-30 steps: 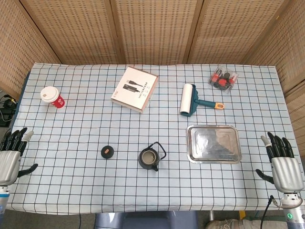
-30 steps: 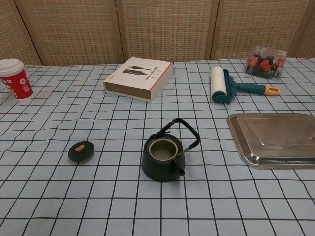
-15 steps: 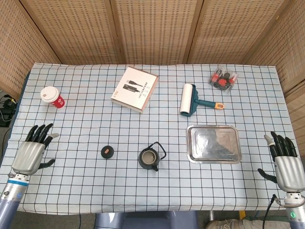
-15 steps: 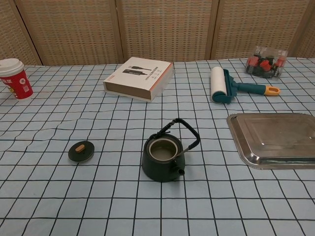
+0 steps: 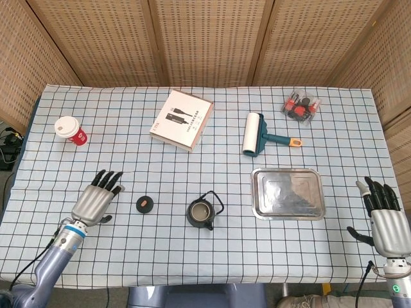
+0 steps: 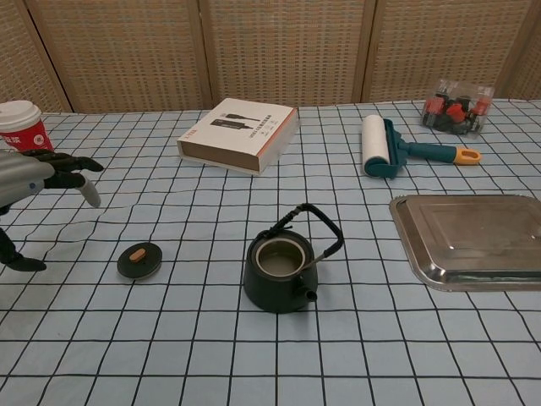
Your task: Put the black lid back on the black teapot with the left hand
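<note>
Now the left hand (image 5: 96, 202) hovers, fingers spread wide and empty, just left of the black lid (image 5: 145, 205), which lies on the table left of the open black teapot (image 5: 201, 213); the right hand (image 5: 385, 224) is open too.

Both views are bright and evenly lit, the light soft and seemingly from overhead, since shadows are short and faint. The black teapot (image 6: 285, 273) throws only a thin dark rim of shade onto the cloth-covered counter (image 6: 211, 355) just beneath it. The metal tray (image 5: 287, 193) shows a pale, washed-out sheen, with mild glare across its floor. The left hand's fingers (image 6: 72, 163) look slightly soft in the chest view, close to the lens at the frame edge; things beyond the fingers stay sharp. No heavy edge distortion is evident.
</note>
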Controlling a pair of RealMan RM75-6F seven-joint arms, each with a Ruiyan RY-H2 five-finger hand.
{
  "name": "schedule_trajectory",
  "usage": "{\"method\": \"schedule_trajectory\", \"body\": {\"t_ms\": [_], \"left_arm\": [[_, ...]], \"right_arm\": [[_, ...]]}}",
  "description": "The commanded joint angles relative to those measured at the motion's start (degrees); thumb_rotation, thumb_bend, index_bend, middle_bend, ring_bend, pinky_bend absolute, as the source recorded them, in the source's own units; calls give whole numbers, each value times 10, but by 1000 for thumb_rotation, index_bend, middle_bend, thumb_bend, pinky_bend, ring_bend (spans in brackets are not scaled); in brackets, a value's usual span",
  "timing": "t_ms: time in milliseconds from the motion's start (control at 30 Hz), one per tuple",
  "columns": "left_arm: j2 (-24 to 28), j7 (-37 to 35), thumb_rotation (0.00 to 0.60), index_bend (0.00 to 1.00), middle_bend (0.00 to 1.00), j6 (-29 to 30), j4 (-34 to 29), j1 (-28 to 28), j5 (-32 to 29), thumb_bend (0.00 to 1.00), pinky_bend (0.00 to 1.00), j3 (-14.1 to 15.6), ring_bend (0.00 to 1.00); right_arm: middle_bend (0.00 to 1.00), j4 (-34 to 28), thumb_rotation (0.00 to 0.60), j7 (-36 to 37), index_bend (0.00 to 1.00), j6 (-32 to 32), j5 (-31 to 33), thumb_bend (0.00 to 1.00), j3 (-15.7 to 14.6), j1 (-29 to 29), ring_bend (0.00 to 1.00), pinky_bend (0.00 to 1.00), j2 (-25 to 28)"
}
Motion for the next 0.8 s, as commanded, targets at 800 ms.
{"method": "schedule_trajectory", "body": {"t_ms": [800], "left_arm": [[-118,114,600,266,0,-44,54,-107,-165,195,0,-8,0]], "right_arm": [[0,11,600,39,0,-16,14,40,3,4,0,0,5]]}}
